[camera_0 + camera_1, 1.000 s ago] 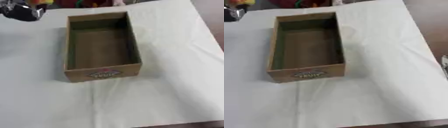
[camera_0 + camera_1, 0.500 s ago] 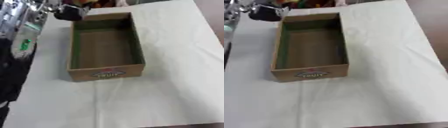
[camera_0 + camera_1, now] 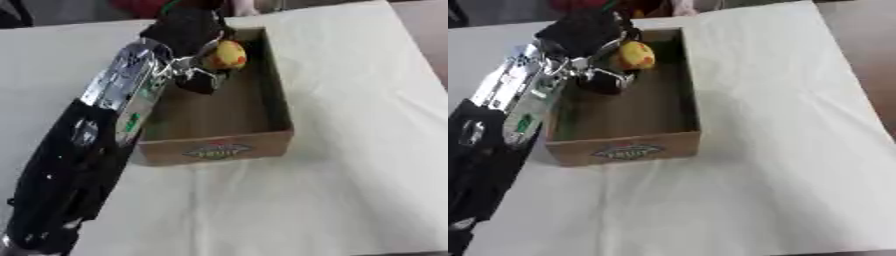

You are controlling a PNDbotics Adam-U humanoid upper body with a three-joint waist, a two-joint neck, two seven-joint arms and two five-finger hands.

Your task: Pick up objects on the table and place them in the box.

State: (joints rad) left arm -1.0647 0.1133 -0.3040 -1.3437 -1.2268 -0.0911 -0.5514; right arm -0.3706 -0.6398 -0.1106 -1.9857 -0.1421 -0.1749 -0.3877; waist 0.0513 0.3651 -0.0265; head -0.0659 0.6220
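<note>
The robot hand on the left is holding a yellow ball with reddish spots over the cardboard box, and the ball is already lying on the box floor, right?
Not quite. The left robot hand does hold the yellow ball over the cardboard box, but the ball is not lying on the floor: the left eye view shows it up in the fingers, near the box's far end.

This is looking like a robot test bench or lab set-up rather than a home. A table [image 3: 780, 165] is lying under a plain white cloth, creased and wrinkling toward 5 o'clock, with bare brown surface showing past its edge at 2 o'clock. 1 open cardboard box [image 3: 627, 150] with a printed diamond-shaped label is sitting at the centre, a black and silver robot arm [image 3: 105, 125] is reaching in from 8 o'clock, and blurred red and dark shapes are crowding the far edge at 12 o'clock.
</note>
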